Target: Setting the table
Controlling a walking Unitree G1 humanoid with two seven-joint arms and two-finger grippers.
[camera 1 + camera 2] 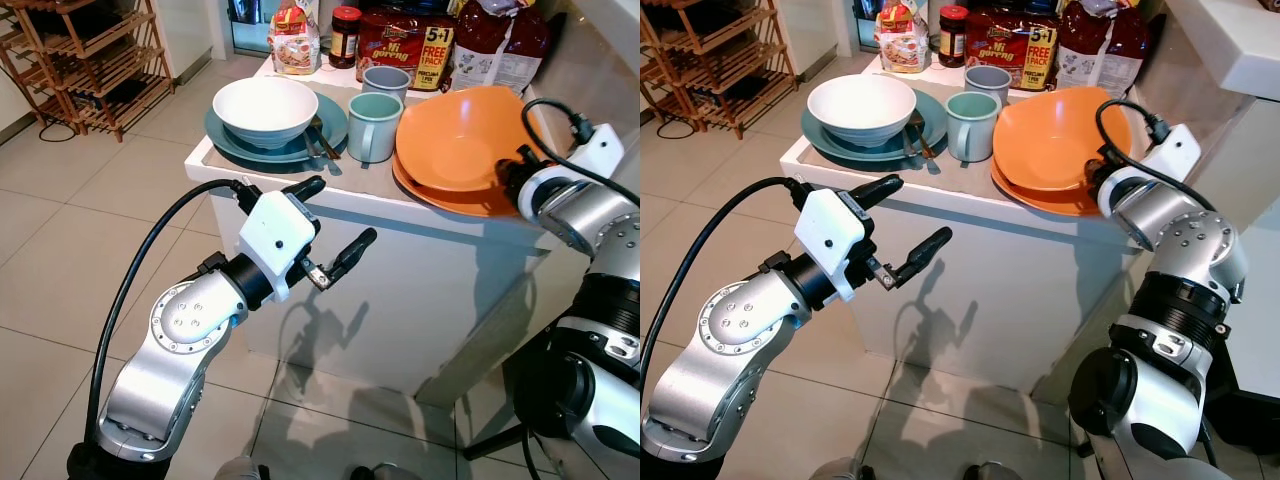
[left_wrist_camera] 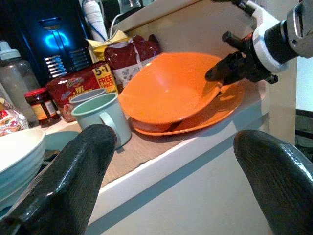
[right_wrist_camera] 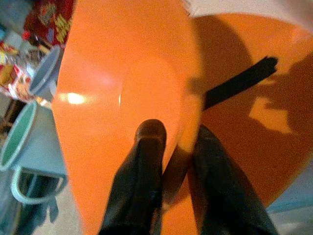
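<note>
An orange bowl stands tilted on an orange plate at the right end of the white counter. My right gripper is shut on the bowl's near rim, one finger inside the bowl and one outside over the plate. Further left, a white bowl rests on a teal plate with cutlery beside it. A mint mug and a grey-blue mug stand between the two bowls. My left gripper hangs open in front of the counter's edge, holding nothing.
Food packets and a jar line the back of the counter. A wooden rack stands on the tiled floor at far left. A white ledge rises to the right of the counter.
</note>
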